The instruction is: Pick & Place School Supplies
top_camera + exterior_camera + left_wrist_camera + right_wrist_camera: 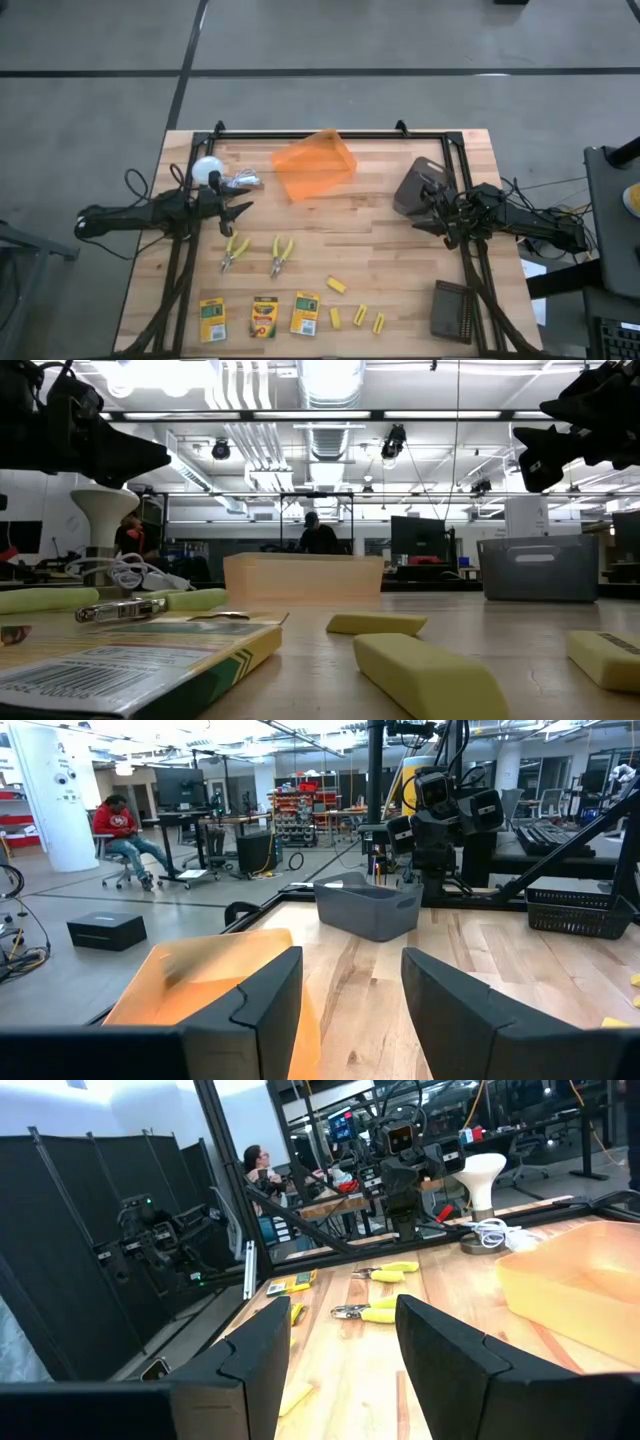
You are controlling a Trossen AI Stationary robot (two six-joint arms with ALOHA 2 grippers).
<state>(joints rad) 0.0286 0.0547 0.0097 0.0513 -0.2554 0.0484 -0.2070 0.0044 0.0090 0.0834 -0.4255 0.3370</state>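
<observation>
I had both pincers parked up off the wood with jaws apart and empty, the left gripper [240,210] by the left edge and the right gripper [428,222] by the right edge, presumably just staged to start. Everything to grab sat on the table: the crayon boxes and the yellow blocks along the near edge and the pliers [257,252] farther back, laid out unstacked so each was easy to reach. The orange bin [315,164] at the far edge looked like the drop spot.
</observation>
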